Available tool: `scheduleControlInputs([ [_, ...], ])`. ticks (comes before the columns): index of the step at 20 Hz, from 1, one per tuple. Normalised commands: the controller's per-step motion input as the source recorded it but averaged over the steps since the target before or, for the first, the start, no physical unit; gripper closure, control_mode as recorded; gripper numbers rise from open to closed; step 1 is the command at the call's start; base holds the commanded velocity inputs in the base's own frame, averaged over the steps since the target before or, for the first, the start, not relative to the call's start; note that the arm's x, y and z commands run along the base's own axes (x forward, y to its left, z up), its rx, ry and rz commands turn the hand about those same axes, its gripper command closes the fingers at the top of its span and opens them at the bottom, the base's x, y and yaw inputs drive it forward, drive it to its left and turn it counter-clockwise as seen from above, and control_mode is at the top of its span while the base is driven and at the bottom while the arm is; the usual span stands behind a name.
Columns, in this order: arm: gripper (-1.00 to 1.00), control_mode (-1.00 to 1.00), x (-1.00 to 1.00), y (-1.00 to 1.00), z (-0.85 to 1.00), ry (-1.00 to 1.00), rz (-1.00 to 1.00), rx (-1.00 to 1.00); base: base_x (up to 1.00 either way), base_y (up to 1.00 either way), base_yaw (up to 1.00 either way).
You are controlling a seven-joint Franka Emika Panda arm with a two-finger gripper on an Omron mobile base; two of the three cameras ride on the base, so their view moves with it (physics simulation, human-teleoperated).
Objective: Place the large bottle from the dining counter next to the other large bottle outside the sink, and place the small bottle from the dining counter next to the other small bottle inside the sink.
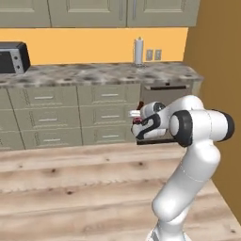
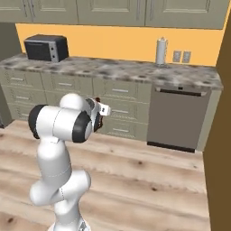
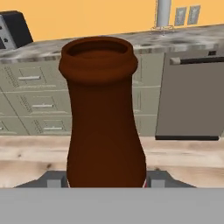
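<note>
Brown bottle [image 3: 103, 113] is looming right at the hand camera, neck and open mouth pointing up, body sitting between the two fingers [image 3: 53, 180], one pressing each side near the base. So the fingers are closing on the bottle, carrying it in mid-air over the wooden floor [image 1: 70, 183]. From the left base camera, just a sliver of red label is peeking out at the gripper [image 1: 137, 116], tucked behind the bent white arm. Over on the right base camera, the gripper [image 2: 100, 111] is pointing toward the drawers, and that side is showing the dishwasher [image 2: 176, 119], the microwave [image 2: 46, 48] and the paper towel roll [image 2: 161, 51] on the stone desk [image 2: 113, 67].
</note>
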Motion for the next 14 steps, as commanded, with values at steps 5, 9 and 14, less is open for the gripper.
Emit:
scheduleControlInputs([
  [5,1.00,1.00,0.00,0.00,0.00,0.00,0.00,0.00,1.00,0.97,0.10],
  [9,1.00,1.00,0.00,0.00,0.00,0.00,0.00,0.00,0.93,1.00,0.23],
  [14,1.00,1.00,0.00,0.00,0.00,0.00,0.00,0.00,0.71,1.00,0.38],
])
